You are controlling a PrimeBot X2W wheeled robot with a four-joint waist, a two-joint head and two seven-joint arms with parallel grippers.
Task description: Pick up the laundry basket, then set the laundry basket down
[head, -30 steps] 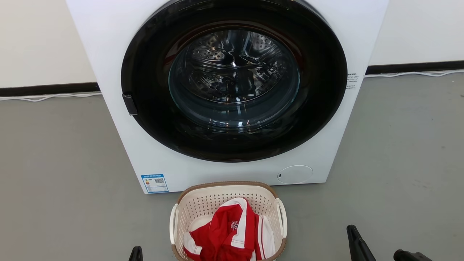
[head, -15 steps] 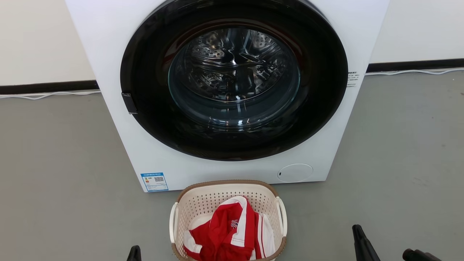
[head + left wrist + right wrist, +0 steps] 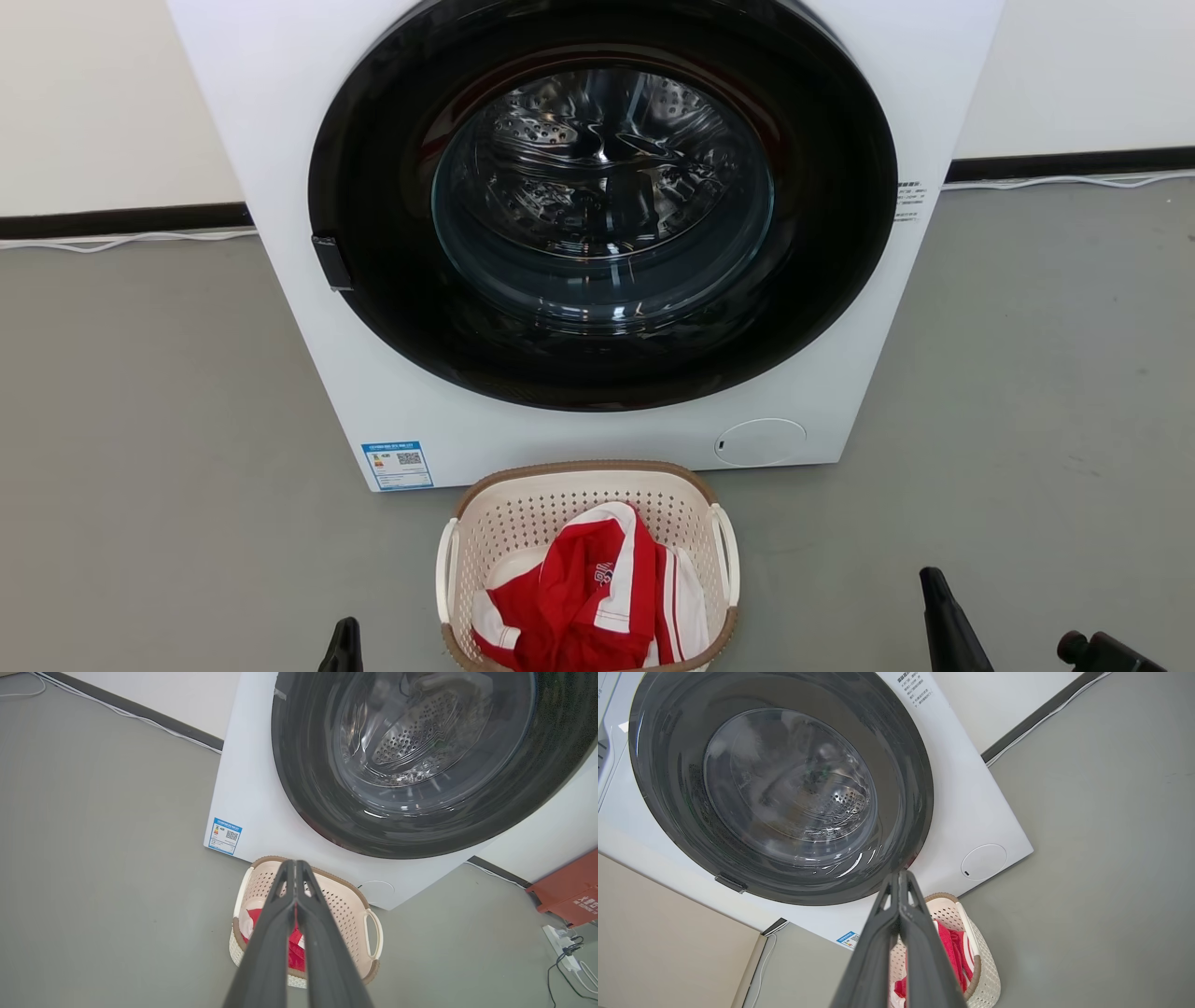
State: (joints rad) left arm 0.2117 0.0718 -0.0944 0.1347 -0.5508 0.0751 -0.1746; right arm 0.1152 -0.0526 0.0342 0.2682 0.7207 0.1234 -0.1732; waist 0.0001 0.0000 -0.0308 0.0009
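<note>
The laundry basket (image 3: 523,527) is cream perforated plastic with a brown rim and white loop handles. It stands on the grey floor just in front of the washer, with a red and white garment (image 3: 588,597) inside. My left gripper (image 3: 344,651) sits low, left of the basket and apart from it. My right gripper (image 3: 938,607) is further off to the right. In the left wrist view the left gripper (image 3: 295,864) is shut and empty, fingers pointing over the basket (image 3: 348,903). The right gripper (image 3: 900,875) is shut too, with the basket (image 3: 987,970) beyond.
A white front-loading washer (image 3: 308,373) with its round dark glass door (image 3: 602,196) shut stands behind the basket. A white cable (image 3: 121,243) runs along the wall base. A red-brown box (image 3: 570,891) and a power strip (image 3: 563,947) lie to the washer's right.
The right gripper has drifted to the right, away from the basket, and the left tip slightly to the left. The head view has tilted a little. The basket has not moved.
</note>
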